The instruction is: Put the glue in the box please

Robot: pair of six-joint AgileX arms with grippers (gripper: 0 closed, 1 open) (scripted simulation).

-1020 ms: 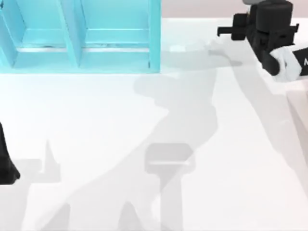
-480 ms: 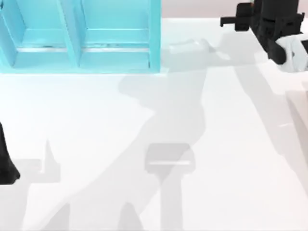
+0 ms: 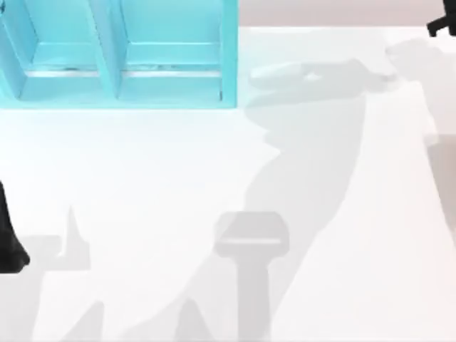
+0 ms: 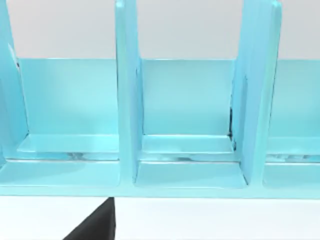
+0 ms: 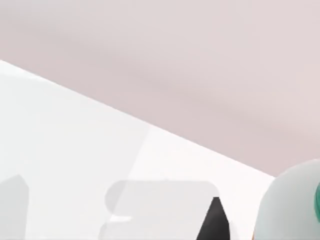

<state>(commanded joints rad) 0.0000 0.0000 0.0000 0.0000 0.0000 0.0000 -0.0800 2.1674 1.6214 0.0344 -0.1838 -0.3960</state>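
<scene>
Since the earlier frames, my right arm (image 3: 443,26) had swung away toward the far right corner of the white table (image 3: 214,185), leaving just a dark sliver at the top view's edge. Whether its fingers were apart or together, I could not tell. On the right wrist view a pale rounded shape with a sliver of green (image 5: 300,205) sat at the corner, too cropped to identify. My left arm (image 3: 8,235) stayed parked at the left edge, fingers likewise unreadable. Farther back stood the turquoise box (image 3: 171,85), its compartments (image 4: 187,145) bare.
</scene>
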